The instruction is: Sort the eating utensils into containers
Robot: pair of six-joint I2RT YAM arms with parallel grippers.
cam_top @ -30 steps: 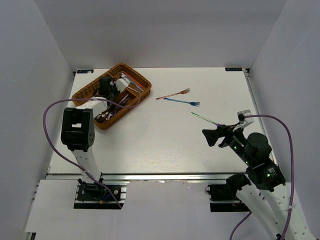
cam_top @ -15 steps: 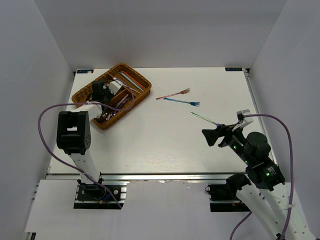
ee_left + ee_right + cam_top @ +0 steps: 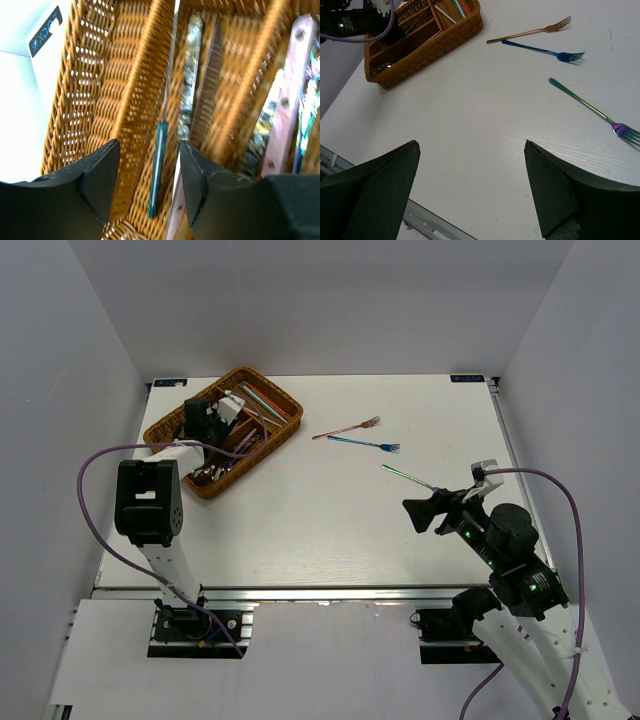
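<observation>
Black sticker (image 3: 45,31) in the upper left of the left wrist view has blue lettering, maybe "XO", too skewed to read. Left gripper (image 3: 149,150) hangs over the wicker cutlery tray (image 3: 95,75), jaws apart, gripping nothing; a teal-handled utensil (image 3: 158,155) lies in the compartment below. Right gripper (image 3: 470,150) gapes wide, empty. The rose-gold fork (image 3: 530,33), blue fork (image 3: 542,50) and green-purple fork (image 3: 585,105) lie on the white table (image 3: 485,125), upper right of its view.

Your top view looks down from behind; your left wrist hangs close over the wicker tray (image 3: 90,75). Your right wrist sees it from afar.
</observation>
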